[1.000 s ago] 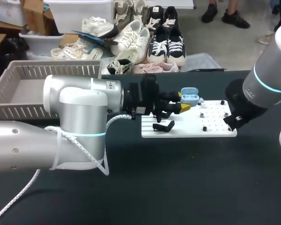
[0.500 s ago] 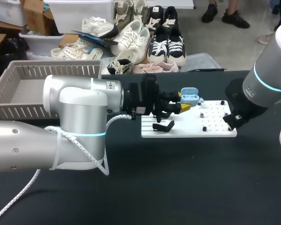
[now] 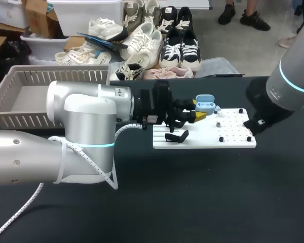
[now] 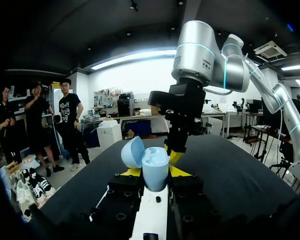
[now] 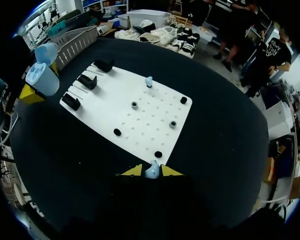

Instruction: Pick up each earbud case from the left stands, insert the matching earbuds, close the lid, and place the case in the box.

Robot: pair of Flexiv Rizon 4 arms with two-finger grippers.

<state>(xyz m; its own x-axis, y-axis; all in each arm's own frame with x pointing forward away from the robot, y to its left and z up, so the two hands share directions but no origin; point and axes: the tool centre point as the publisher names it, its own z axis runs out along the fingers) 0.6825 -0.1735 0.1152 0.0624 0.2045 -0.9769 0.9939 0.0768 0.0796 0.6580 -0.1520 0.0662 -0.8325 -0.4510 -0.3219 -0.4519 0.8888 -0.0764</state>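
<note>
My left gripper (image 3: 198,110) is shut on a light-blue earbud case (image 3: 205,105), held upright above the left part of the white board (image 3: 202,137). In the left wrist view the case (image 4: 155,167) sits between the yellow fingertips (image 4: 131,172) with its lid (image 4: 132,152) swung open. My right gripper (image 5: 151,172) is shut on a small light-blue earbud (image 5: 151,171), by the board's right end. A second light-blue earbud (image 5: 148,81) stands on a peg at the board's far side. In the head view my right gripper (image 3: 254,123) hangs by the board's right end.
Three black stands (image 5: 87,81) line the board's left end, one (image 3: 177,136) lying below my left gripper. Several black pegs (image 5: 173,124) dot the board. A grey slatted basket (image 3: 20,96) stands at the table's far left. My left arm spans the left half of the table.
My right arm has shifted slightly right and away from the board's right end, earbud still in its grip. The left arm and the case have not moved.
</note>
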